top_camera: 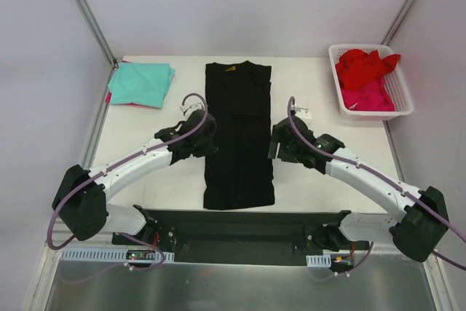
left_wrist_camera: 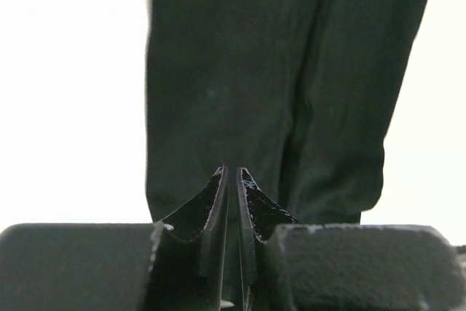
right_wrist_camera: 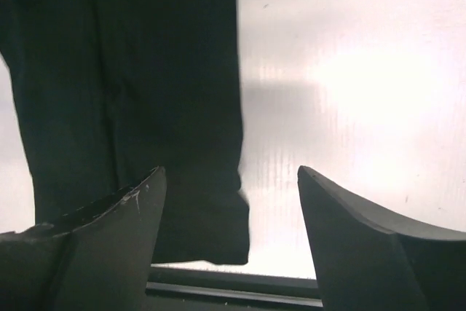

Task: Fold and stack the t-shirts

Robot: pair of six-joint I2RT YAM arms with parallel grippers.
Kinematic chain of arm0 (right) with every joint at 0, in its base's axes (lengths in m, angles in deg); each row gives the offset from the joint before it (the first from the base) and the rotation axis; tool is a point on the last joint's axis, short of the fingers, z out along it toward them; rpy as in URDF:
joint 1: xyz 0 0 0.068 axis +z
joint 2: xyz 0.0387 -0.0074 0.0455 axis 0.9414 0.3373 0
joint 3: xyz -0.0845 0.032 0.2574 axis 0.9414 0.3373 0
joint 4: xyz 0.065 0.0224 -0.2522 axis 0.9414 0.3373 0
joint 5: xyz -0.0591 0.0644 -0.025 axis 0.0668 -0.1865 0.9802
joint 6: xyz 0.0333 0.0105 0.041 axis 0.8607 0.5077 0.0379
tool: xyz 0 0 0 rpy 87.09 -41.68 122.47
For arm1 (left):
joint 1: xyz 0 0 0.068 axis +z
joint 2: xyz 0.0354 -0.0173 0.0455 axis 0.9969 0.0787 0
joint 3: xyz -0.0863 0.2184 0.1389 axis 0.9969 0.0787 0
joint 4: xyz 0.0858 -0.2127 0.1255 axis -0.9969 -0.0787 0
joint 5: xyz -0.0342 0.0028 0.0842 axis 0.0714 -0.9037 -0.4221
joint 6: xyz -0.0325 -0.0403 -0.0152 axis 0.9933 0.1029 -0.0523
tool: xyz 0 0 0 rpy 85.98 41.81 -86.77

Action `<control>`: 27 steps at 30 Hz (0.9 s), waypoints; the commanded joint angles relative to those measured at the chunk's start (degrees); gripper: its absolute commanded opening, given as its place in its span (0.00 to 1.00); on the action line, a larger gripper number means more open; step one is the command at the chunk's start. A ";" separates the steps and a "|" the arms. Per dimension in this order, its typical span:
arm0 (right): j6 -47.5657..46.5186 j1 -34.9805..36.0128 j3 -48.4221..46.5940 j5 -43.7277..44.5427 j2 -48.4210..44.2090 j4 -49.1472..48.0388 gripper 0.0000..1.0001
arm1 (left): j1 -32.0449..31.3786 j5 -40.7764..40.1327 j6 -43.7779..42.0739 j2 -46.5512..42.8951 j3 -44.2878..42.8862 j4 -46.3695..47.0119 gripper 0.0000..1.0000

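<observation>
black t-shirt [top_camera: 239,136]: plain | teal t-shirt [top_camera: 142,82] | red t-shirt [top_camera: 364,67] | pink t-shirt [top_camera: 371,97] | basket [top_camera: 403,92]: white, slotted | table [top_camera: 306,180]: white

The top camera sits above and behind the arm bases at 6 o'clock, looking down toward 12 over the whole desk [top_camera: 313,85]. Each wrist camera rides just behind its tool, low and very close to the shirt [top_camera: 239,136]. The left tool [left_wrist_camera: 232,172] frames its near hem. The right tool [right_wrist_camera: 229,169] frames what seems the 5 o'clock corner. All three views share the shirt.
</observation>
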 commanded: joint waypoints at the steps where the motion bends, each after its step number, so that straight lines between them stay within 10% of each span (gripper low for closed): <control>1: -4.82 -5.23 -0.53 -2.75 0.48 -5.10 0.72 | 5.53 2.08 -5.61 0.82 -1.30 3.19 0.09; 8: -10.80 -11.46 -12.56 -8.54 12.86 -6.25 0.05 | 12.73 9.62 -11.06 9.85 -12.70 4.60 0.05; 27: -18.63 -22.72 -41.47 -32.90 43.10 -6.69 0.01 | 24.52 29.67 -15.02 39.66 -42.51 4.33 0.00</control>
